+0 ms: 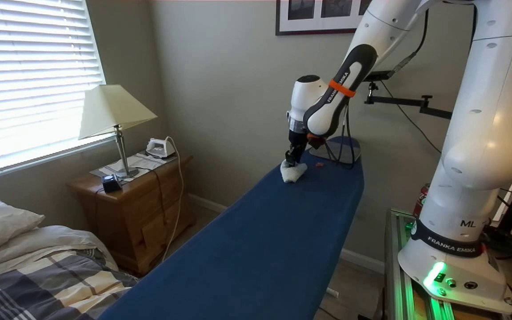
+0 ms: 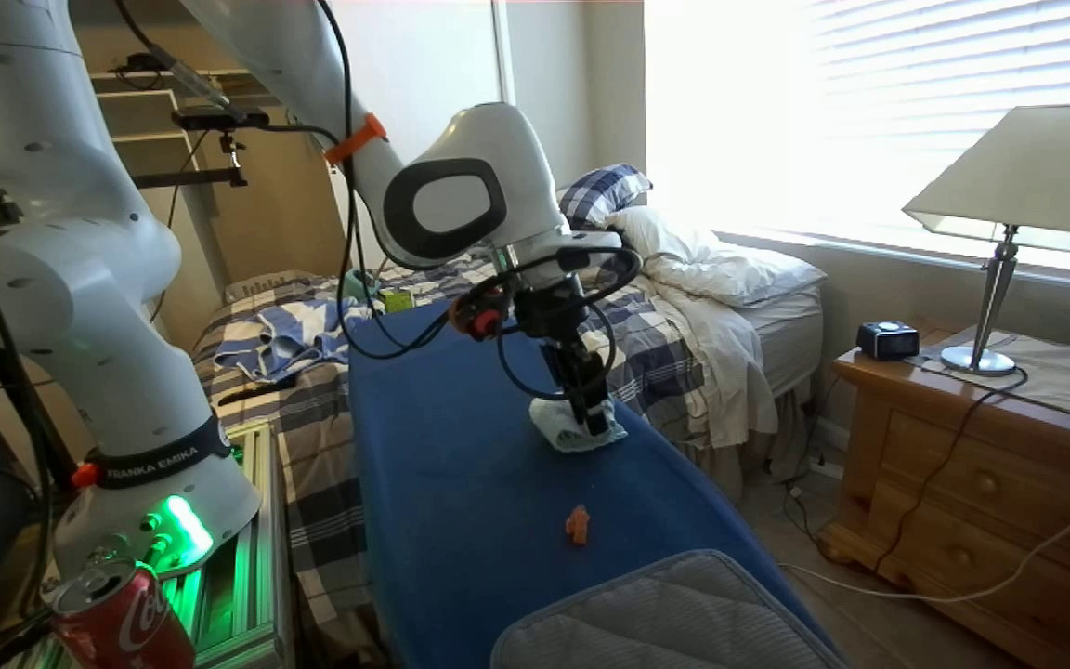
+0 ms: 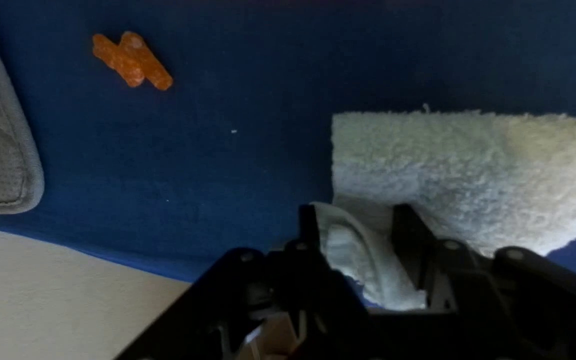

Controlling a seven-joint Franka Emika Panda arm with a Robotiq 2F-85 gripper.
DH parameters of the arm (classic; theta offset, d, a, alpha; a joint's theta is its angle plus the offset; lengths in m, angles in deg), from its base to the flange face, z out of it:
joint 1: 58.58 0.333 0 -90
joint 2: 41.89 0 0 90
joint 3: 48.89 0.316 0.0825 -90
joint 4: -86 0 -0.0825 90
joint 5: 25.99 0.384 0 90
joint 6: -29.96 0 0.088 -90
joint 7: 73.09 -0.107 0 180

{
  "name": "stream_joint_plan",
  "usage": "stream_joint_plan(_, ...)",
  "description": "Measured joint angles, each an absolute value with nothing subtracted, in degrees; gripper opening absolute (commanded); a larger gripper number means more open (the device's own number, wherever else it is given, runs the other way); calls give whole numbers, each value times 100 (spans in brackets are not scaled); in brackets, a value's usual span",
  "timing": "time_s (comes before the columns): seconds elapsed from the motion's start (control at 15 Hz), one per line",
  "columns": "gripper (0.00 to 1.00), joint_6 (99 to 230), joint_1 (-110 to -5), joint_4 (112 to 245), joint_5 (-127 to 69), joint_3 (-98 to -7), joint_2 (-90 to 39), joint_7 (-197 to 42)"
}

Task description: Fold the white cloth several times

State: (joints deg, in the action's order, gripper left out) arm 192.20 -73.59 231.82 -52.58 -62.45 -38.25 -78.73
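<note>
The bed (image 2: 660, 353) lay under a checked cover. Beside it stretched a long blue ironing board (image 1: 238, 253), with the white robot arm (image 1: 469, 160) leaning out over it. A wooden nightstand (image 1: 118, 222) bore a cream-shaded lamp (image 1: 114, 113). A grey quilted pad (image 2: 665, 613) lay on the ironing board's narrow end, and a white iron (image 1: 160, 148) rested on the nightstand near the lamp. The black claw (image 3: 355, 215) pointed down, its two fingers spread apart. Under it, close to one side edge of the ironing board, lay the white cloth (image 3: 463, 170); a curled part of it sat in the gap between the fingers, though whether either touched it could not be made out. A red can (image 2: 131, 618) stood near the arm. Two orange pieces (image 3: 132, 61), one crossing the other, lay between pad and cloth.
</note>
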Motion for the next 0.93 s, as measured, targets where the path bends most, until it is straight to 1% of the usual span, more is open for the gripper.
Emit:
stream_joint_plan(0.2,97,19220,-7299,23120,-5394,-6282,-3825,-7951)
stream_joint_plan(0.27,99,19220,-7281,23105,-5478,-6301,-3825,-8009)
stream_joint_plan(0.53,100,19220,-7246,23080,-5732,-6360,-3826,-8191)
stream_joint_plan(0.93,100,19192,-7144,23109,-5539,-6309,-3942,-8220)
